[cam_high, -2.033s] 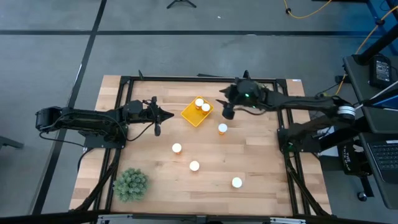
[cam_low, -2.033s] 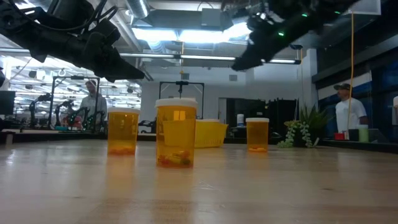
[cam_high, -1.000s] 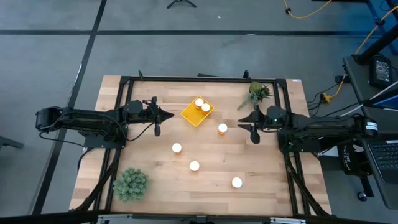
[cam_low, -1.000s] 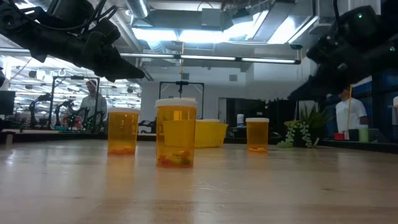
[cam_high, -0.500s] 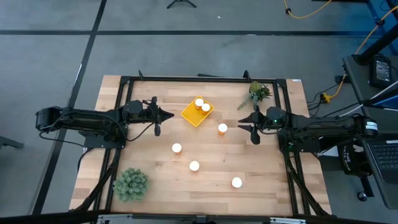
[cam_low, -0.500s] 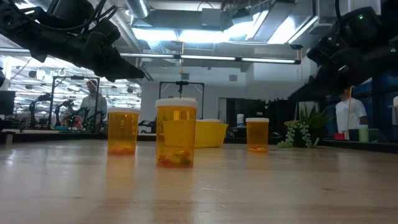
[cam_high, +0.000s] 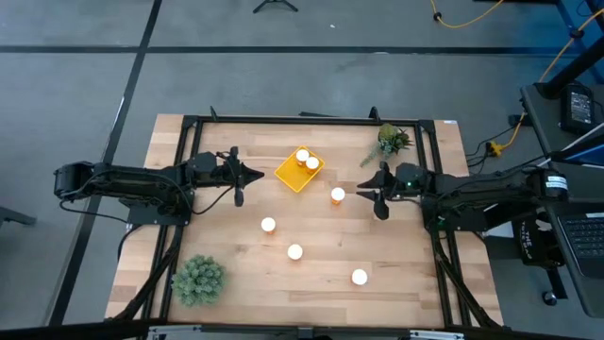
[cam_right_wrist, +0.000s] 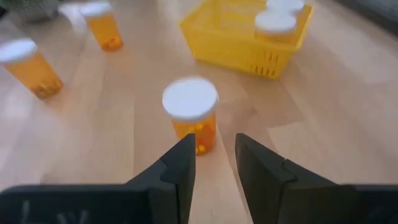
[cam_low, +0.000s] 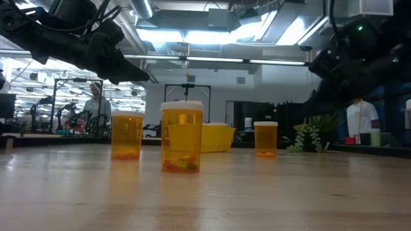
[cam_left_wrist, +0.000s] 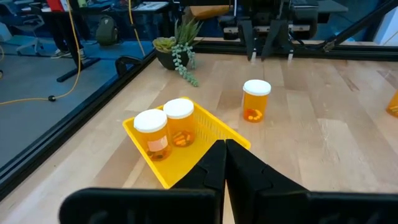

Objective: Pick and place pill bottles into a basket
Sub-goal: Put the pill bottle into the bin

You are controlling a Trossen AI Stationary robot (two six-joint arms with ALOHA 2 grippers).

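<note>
The right hand (cam_right_wrist: 211, 158) is hovering with its fingers narrowly parted just before a pill bottle (cam_high: 338, 195) standing on the table (cam_high: 406, 264). Farther on, the yellow basket (cam_high: 294, 173) is holding two bottles. The left hand (cam_left_wrist: 224, 162) is waiting with fingers pressed together beside the basket.

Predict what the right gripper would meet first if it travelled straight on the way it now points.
Most likely the pill bottle standing alone just ahead of the right gripper, whose jaws are open. The yellow basket lies farther along roughly the same line.
</note>
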